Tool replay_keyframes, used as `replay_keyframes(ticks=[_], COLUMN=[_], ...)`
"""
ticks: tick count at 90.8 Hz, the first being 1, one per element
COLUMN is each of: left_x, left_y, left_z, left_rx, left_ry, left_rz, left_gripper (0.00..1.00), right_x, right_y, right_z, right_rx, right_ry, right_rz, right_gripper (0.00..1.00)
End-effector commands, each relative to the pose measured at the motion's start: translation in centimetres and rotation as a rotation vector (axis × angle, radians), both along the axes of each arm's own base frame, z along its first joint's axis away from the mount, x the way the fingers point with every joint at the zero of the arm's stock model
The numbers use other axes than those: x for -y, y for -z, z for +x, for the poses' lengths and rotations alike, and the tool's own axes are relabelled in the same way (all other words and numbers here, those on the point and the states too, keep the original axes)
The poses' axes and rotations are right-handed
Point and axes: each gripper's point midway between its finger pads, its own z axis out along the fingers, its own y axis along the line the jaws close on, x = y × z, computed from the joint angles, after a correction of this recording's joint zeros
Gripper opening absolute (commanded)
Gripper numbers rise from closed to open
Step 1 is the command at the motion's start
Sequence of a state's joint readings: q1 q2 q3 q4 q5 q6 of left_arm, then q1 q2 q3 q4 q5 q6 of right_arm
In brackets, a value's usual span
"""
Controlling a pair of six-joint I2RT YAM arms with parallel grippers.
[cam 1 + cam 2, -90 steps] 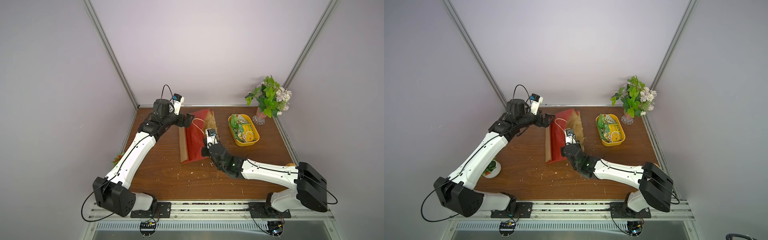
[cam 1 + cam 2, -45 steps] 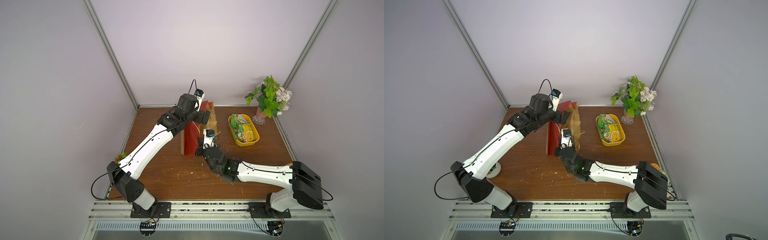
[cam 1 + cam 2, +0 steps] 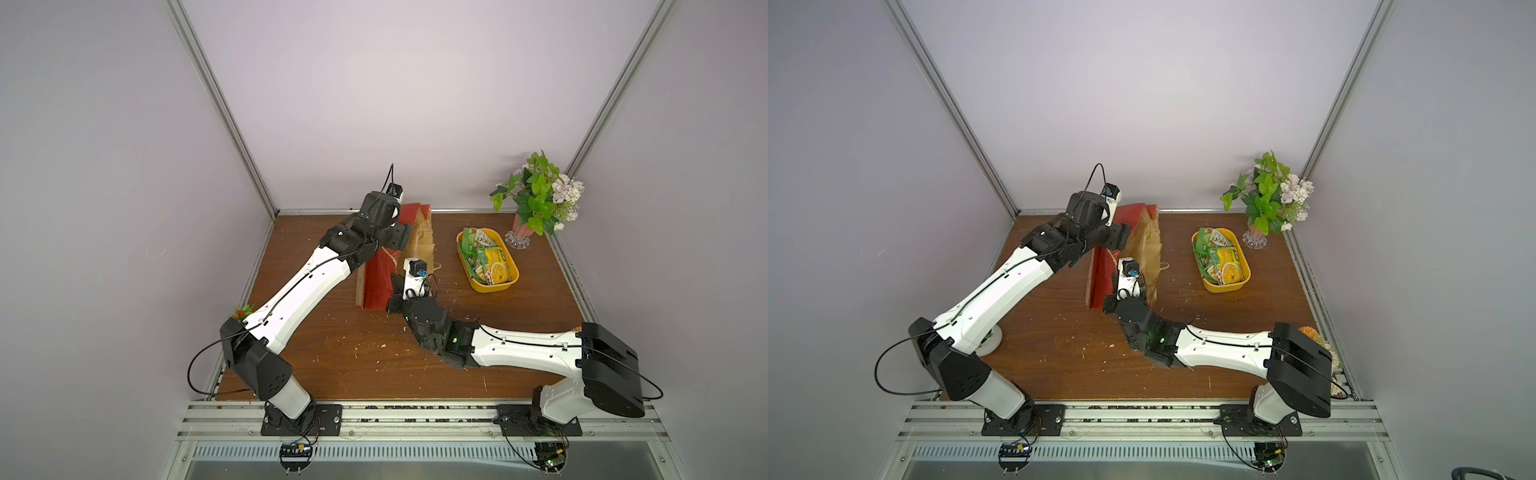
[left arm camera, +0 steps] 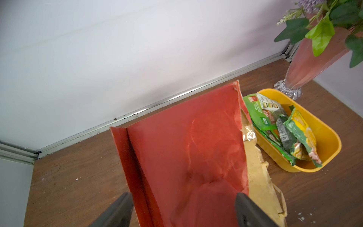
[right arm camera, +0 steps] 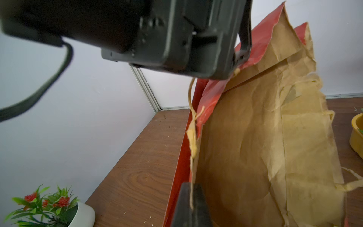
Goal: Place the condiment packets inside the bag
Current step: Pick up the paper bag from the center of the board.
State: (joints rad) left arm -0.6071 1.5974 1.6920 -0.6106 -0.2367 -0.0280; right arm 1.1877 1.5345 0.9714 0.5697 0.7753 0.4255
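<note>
Bag (image 3: pixel 378 282): on the surface (image 3: pixel 332 353), mid-way across and toward the far wall, propped upright. Red outside faces left, brown lining faces right.
Left claw (image 4: pixel 182 196): at the bag's far upper rim, fingers well apart on either side of the red panel.
Right claw (image 5: pixel 191 186): fingers together, pinching the bag's near rim where a cord handle hangs.
Condiment packets (image 3: pixel 484 257): green and yellow, piled in the yellow tub (image 3: pixel 513 274) right of the bag, near the flower vase (image 3: pixel 536 195).
</note>
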Motion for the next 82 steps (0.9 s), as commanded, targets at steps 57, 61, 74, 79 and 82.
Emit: replay_keyframes(ticks=[57,61,74,79,82], left_x=[2.0,2.2,2.7,2.4,2.1], left_y=[-0.6,-0.5,-1.7,-2.0,-1.9], left_z=[-2.8,-2.9,-4.0,-4.0,-3.8], left_rx=[-0.066,-0.071,-0.063,-0.053,-0.046], left_ry=[0.159,0.173,0.231,0.223,0.201], left_rz=[-0.088,-0.091,-0.130,-0.125,-0.109], left_gripper=[0.99,0.99,0.99,1.00,1.00], right_x=[-0.8,-0.8,-0.6,-0.4,-0.4], right_y=[-3.2,-3.3,-3.2,-3.2,-3.3], right_z=[-0.1,-0.1,-0.1,-0.2,-0.2], right_rx=[0.066,0.067,0.068,0.068,0.070], right_ry=[0.000,0.001,0.004,0.004,0.004], right_rz=[0.025,0.024,0.022,0.024,0.027], right_gripper=[0.00,0.00,0.00,0.00,0.00])
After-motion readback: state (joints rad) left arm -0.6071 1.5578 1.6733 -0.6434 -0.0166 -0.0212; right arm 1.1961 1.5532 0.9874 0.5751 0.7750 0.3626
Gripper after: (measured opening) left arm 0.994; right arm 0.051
